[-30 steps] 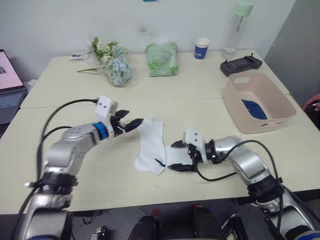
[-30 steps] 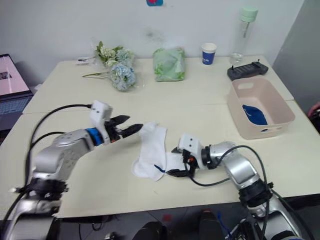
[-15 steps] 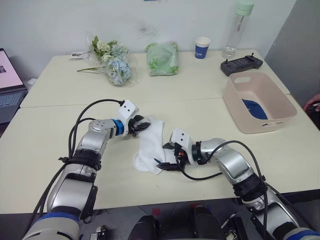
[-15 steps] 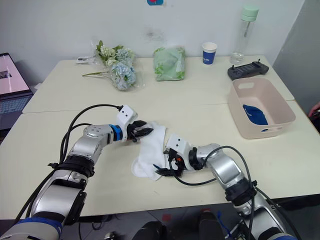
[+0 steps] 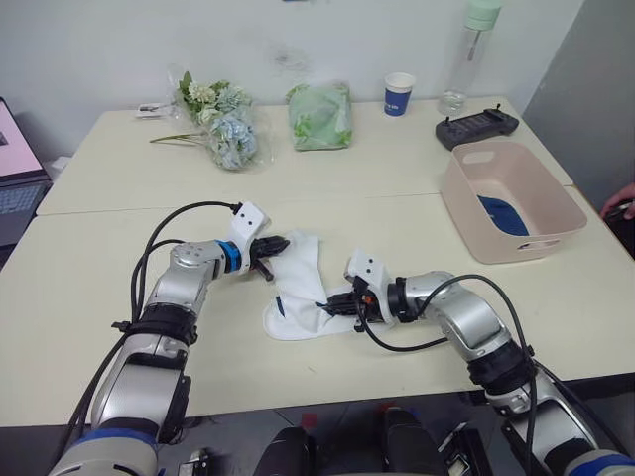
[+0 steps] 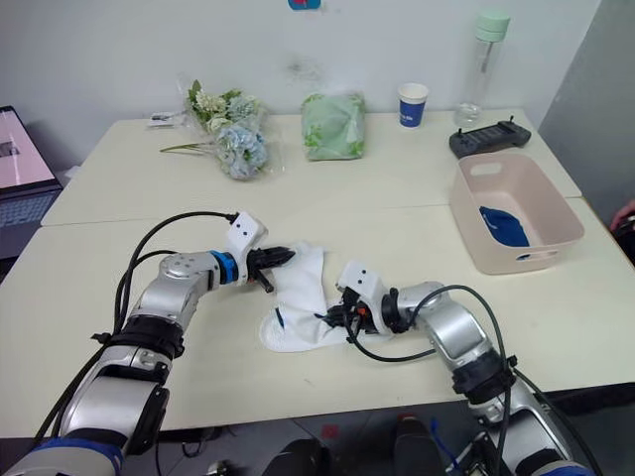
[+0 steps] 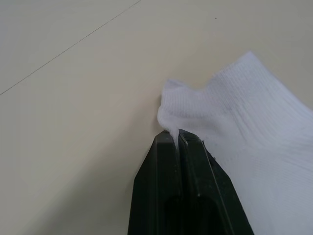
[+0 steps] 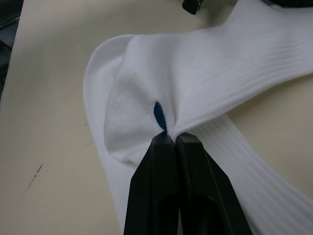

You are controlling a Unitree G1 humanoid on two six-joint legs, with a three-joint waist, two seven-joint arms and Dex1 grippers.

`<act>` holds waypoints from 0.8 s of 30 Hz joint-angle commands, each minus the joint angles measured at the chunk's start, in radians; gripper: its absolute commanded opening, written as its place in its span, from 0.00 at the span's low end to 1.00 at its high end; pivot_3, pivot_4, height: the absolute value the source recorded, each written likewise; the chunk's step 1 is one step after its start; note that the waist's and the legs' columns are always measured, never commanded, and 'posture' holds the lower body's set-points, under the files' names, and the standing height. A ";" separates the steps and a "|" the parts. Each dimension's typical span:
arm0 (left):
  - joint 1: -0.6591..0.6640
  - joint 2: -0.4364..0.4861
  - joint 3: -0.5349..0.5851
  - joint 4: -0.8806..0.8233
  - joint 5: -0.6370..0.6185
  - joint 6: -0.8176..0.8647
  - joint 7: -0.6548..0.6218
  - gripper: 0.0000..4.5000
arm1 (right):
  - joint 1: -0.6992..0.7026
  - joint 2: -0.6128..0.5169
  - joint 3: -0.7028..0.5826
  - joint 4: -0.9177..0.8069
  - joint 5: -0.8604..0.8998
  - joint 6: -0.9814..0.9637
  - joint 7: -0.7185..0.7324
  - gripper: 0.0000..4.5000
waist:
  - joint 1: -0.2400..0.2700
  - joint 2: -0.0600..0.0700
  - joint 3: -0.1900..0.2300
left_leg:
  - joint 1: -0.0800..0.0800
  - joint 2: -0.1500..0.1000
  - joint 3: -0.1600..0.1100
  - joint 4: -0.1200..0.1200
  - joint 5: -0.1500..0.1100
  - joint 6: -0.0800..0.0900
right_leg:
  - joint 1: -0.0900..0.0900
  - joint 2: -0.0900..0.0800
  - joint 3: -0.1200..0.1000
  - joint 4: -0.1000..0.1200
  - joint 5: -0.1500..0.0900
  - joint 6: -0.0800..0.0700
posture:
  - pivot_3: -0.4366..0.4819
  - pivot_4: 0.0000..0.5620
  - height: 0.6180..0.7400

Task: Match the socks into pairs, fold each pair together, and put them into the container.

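Two white socks (image 5: 301,276) lie overlapped in the middle of the near table. My left gripper (image 5: 274,245) is shut on the cuff corner of the upper sock (image 7: 230,117), whose fabric is pinched between the black fingertips (image 7: 188,142). My right gripper (image 5: 333,305) is shut on the socks' lower part near the heel, where a small blue mark (image 8: 159,115) shows on the white fabric (image 8: 205,73). The pale pink container (image 5: 466,198) stands at the right, apart from both grippers, with a blue sock (image 5: 499,214) lying in it.
At the back of the table lie a bunch of flowers (image 5: 223,124), a pale green bag (image 5: 320,116), a blue-and-white paper cup (image 5: 399,94), a clear bottle (image 5: 471,55) and a black controller (image 5: 478,128). A laptop (image 5: 15,169) sits at the far left, and a person's hand (image 5: 620,203) shows at the right edge.
Both grippers have gone from open to shut on the white socks. The left one reached in to the cuff; the right one pinched the heel end, bunching the fabric.
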 commanded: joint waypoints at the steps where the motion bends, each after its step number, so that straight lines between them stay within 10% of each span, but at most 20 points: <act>1: 0.052 0.014 0.058 -0.123 -0.033 0.048 0.022 0.00 | -0.036 -0.014 -0.042 -0.074 0.055 0.036 0.020 0.01 | -0.002 0.000 0.000 | 0.000 0.000 0.000 0.000 0.000 0.000 | 0.000 0.000 0.000 0.000 0.000 0.000 | 0.48 0.27 1.00; 8: 0.267 -0.028 0.185 -0.581 -0.135 0.290 0.184 0.00 | -0.162 -0.119 -0.060 -0.034 0.099 0.075 0.121 0.01 | -0.010 0.000 0.000 | -0.005 0.002 -0.001 0.001 0.000 0.000 | -0.003 -0.002 0.000 0.000 0.000 0.000 | 0.48 0.27 1.00; 18: 0.687 -0.366 0.213 -1.111 -0.116 0.389 0.626 0.00 | -0.408 -0.103 0.076 0.547 -0.095 -0.354 0.308 0.01 | -0.006 -0.001 -0.001 | -0.005 0.002 0.001 0.001 0.000 0.000 | -0.004 -0.003 0.003 0.000 0.000 0.001 | 0.48 0.27 1.00; 24: 0.688 -0.405 0.188 -1.116 -0.099 0.368 0.675 0.00 | -0.465 -0.050 0.043 0.705 -0.132 -0.458 0.331 0.40 | 0.009 -0.001 -0.001 | -0.005 0.002 0.001 0.001 0.000 0.000 | -0.003 -0.002 0.002 0.000 0.001 0.000 | 0.48 0.27 1.00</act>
